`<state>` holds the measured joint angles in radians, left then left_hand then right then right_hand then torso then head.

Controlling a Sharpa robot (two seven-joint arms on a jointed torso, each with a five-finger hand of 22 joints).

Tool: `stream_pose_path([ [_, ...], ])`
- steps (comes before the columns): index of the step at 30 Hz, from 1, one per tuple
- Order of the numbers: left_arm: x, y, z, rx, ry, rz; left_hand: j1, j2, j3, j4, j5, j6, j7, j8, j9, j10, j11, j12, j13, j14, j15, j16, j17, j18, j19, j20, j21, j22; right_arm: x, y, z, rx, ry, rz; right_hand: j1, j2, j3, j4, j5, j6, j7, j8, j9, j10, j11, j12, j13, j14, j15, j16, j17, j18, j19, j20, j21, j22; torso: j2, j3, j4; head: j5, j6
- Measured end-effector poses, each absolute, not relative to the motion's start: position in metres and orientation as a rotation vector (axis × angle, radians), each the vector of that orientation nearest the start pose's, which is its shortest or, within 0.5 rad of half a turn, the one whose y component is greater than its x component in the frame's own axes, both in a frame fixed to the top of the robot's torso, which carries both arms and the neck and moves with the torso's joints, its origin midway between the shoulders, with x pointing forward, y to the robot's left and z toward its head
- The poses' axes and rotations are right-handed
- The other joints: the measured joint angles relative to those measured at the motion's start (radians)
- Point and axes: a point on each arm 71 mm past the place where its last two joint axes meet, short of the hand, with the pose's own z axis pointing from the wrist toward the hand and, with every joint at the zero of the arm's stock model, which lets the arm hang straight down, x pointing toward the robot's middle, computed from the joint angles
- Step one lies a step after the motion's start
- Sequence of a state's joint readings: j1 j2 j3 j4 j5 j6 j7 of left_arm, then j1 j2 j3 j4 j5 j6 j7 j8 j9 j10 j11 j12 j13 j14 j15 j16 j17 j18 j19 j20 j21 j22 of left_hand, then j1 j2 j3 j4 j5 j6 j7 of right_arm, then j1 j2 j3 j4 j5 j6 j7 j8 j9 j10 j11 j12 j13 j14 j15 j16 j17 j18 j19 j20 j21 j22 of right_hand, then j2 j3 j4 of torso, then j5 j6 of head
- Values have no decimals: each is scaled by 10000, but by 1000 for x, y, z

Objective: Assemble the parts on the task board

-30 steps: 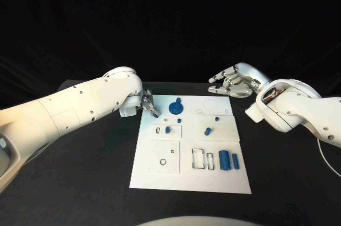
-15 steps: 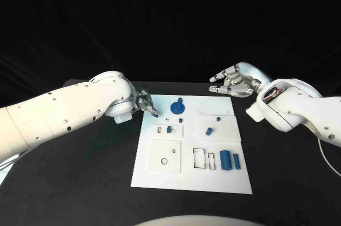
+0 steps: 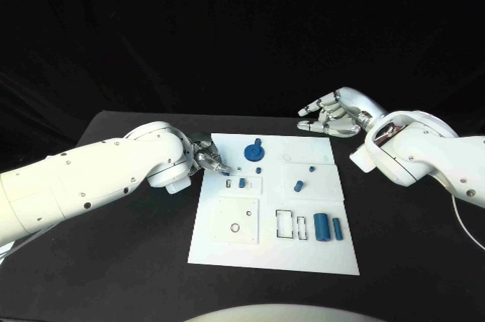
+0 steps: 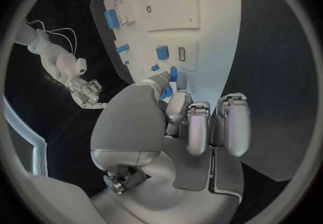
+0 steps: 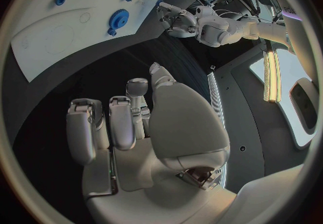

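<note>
I see the task board (image 3: 275,217), a flat white plate with rectangular cutouts, lying mid-table on matte black. On it I count a round blue gear (image 3: 254,151), one cylinder on its side and one slim bar (image 3: 336,229) (smaller blue bits I can't count). My left hand (image 3: 209,159) hovers over the board's left edge, grip unclear. My right hand (image 3: 331,116) hovers beyond the far corner, fingers curled, empty.

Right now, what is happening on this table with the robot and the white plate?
The robot is assembling small blue parts on the white task board. Its left hand reaches over the board's far left corner, fingertips near a small blue part; whether it holds anything is unclear. The right hand hovers beyond the far right corner, fingers curled, holding nothing. A blue gear sits at the far end.
</note>
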<state>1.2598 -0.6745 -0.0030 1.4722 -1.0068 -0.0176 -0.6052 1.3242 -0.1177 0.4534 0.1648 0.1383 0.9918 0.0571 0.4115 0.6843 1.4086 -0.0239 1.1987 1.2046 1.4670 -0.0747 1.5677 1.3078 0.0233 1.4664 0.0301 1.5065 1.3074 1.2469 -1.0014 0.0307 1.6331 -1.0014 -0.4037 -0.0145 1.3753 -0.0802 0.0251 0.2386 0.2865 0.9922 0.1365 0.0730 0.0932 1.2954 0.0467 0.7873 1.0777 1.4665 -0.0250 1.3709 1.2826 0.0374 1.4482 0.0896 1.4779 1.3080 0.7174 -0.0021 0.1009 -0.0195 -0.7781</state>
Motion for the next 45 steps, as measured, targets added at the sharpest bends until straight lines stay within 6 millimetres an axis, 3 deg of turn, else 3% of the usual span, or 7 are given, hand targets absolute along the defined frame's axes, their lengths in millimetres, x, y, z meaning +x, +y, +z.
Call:
stream_pose_path([
  [27, 500, 145, -195, -2291, 22330, -3892, -170, -170, 297, -132, -9, 2, 1, 83, 63, -5, 5, 0, -30, 0, 0, 0, -2, 0, 0, 0, 0, -1, 480, -251, -126, 2983, 15572, 8798, 0, 0, 0, 0, 0, 0, 0, 0, 5, 0, 0, 0, -3, 0, 0, 0, 0, 0, 0, 0, -25, -4, 5, 6, 5, -34, -91],
  [45, 499, 138, -196, -1751, 22375, -3690, -247, -162, 433, -158, 21, 3, 2, 127, 105, 27, -25, 0, -54, 0, 0, 0, -3, 1, 0, 0, 0, -1, 480, -251, -126, 2988, 15589, 8819, 0, 0, 1, 0, 0, 0, 0, 0, 4, 0, 0, 0, -5, 0, 0, 0, 0, 0, 0, 0, -24, -6, 4, 7, 6, -24, -124],
])
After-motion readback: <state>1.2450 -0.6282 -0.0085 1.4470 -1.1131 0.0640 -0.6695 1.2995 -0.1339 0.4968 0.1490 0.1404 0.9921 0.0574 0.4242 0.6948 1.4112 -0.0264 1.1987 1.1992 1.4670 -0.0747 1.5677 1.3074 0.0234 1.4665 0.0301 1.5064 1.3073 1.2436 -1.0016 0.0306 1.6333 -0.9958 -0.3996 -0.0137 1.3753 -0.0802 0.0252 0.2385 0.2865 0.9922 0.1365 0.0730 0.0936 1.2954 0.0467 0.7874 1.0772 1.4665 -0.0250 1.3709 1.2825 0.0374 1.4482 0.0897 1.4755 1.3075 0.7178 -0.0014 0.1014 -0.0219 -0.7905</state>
